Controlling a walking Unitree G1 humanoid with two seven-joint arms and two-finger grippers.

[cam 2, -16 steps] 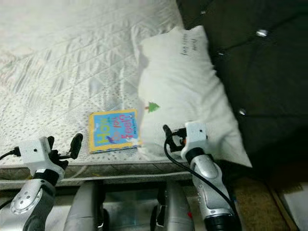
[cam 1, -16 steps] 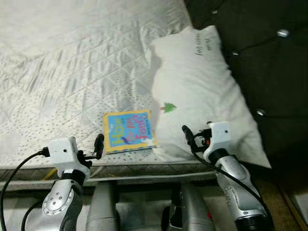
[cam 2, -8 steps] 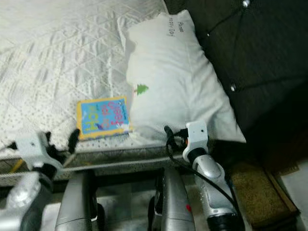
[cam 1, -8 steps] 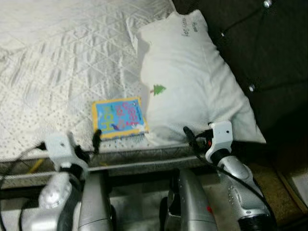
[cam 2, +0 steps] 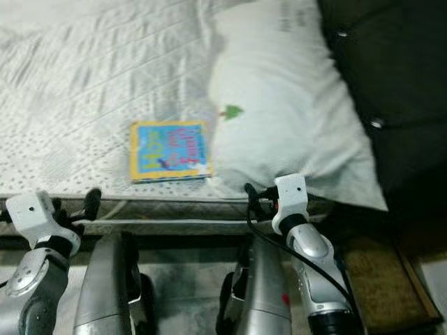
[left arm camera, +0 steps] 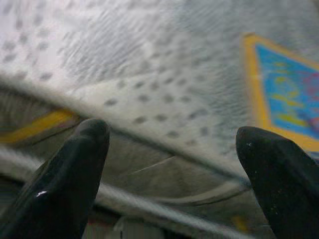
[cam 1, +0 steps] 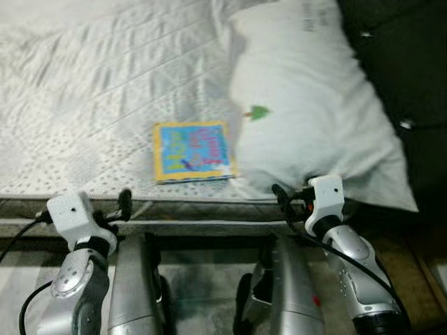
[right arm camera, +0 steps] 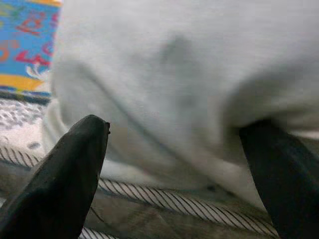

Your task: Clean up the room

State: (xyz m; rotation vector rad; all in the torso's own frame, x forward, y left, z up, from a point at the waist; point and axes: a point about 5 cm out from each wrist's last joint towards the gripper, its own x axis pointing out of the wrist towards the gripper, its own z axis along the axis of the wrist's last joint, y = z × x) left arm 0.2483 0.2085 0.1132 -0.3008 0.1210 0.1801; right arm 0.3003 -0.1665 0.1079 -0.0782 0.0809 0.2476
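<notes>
Fingers on the left gripper (left arm camera: pixel 169 169) are spread wide apart with nothing between them, low by the edge of the bed (cam 1: pixel 84 84). The right gripper (right arm camera: pixel 174 169) is spread too, empty, its tips right up by the bottom of the white pillow (cam 1: pixel 307 112). A little bright book (cam 1: pixel 193 150) lies flat on the bed near the edge, just beside the pillow (blue with a yellow border). I think the robot is getting ready to pick up the book. Next, the left gripper would need to reach up over the edge to it. I see no box or basket to put it in.
</notes>
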